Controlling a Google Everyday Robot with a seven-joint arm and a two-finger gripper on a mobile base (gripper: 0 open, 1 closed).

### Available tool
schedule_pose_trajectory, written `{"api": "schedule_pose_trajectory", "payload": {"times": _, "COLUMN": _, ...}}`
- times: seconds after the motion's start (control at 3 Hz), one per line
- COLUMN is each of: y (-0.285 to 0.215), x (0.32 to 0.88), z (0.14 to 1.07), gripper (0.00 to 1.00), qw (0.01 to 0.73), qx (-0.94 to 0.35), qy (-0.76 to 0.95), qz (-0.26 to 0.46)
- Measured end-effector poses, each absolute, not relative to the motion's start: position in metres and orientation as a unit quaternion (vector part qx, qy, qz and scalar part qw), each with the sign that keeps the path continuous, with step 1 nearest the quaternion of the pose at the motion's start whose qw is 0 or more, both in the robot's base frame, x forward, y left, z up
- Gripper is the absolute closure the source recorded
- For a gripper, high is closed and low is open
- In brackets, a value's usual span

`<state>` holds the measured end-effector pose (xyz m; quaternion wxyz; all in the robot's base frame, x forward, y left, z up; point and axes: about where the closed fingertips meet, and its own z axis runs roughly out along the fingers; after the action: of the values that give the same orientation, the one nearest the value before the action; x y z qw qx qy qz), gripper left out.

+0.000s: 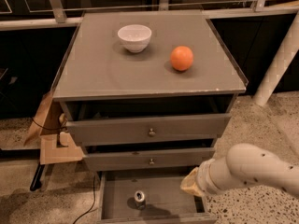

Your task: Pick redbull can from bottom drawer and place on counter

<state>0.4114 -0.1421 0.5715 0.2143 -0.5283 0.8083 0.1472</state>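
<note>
**Can in the low drawer**

We see the redbull can (139, 198) standing in the open bottom drawer (170, 205). Our gripper (190, 185) hangs at the drawer's right side, away from the can. The gripper is closed.

— What is seen higher up?
— A white bowl (134, 37) is set upright, and an orange (181, 58) is placed to its right and nearer the front, well apart from it.
— And lower down?
— The top drawer (117, 130) and the middle drawer (117, 161) are each pulled out slightly, and a small brass knob (152, 132) is fitted to each. A cardboard box (55, 146) is propped on the speckled floor (261, 120) at the left. The gripper (191, 183) is held below the middle drawer's right end
</note>
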Motion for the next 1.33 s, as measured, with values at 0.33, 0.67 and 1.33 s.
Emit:
{"api": "schedule_pose_trajectory", "payload": {"times": 0.33, "y": -0.132, "x": 0.385, "z": 0.476, "gripper": 1.00, "qw": 0.184, "qx": -0.517, "qy": 0.816, "qz": 0.184}}
{"api": "schedule_pose_trajectory", "payload": {"times": 0.67, "y": -0.124, "x": 0.373, "z": 0.449, "gripper": 1.00, "qw": 0.172, "qx": -0.508, "qy": 0.818, "qz": 0.208}}
{"api": "schedule_pose_trajectory", "payload": {"times": 1.33, "y": -0.136, "x": 0.385, "z": 0.412, "gripper": 1.00, "qw": 0.204, "qx": -0.524, "qy": 0.810, "qz": 0.168}}
